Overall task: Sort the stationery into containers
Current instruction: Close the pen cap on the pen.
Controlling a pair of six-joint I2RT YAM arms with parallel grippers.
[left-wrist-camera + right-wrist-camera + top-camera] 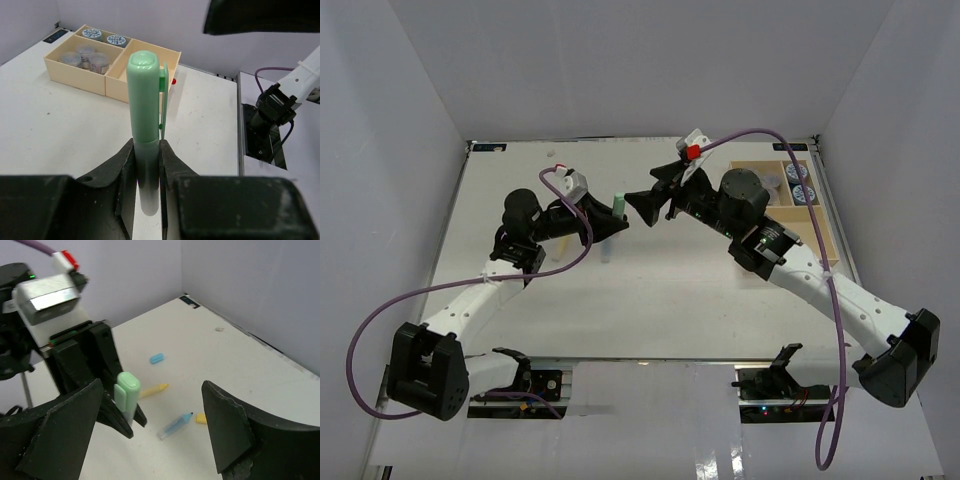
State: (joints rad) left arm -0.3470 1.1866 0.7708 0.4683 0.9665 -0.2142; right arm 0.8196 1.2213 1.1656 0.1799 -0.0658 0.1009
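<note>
left gripper [147, 165] clamps green marker [144, 100] low on barrel, cap end out, mid-table. right gripper [150, 415] spread wide, facing it at 3 o'clock, apart. marker likely light, rigid, smooth plastic, prone to twist; best gripped mid-barrel below clip. wooden tray [815, 215] at 2 o'clock, rolls [85, 55] inside.

Green marker [143, 115], capped, pale mint with clip on its right side, upright at frame centre, lower barrel clamped in left pincer [146, 165]. Wooden tray [114, 85] upper left: two blue-and-white patterned rolls [104, 37] in the back section, clear plastic tubs in the front left section. On the surface, right wrist view centre: small blue block [156, 358], yellow marker [154, 389], blue marker uncapped [174, 426], yellow cap-like piece [201, 418] beside it.
</note>
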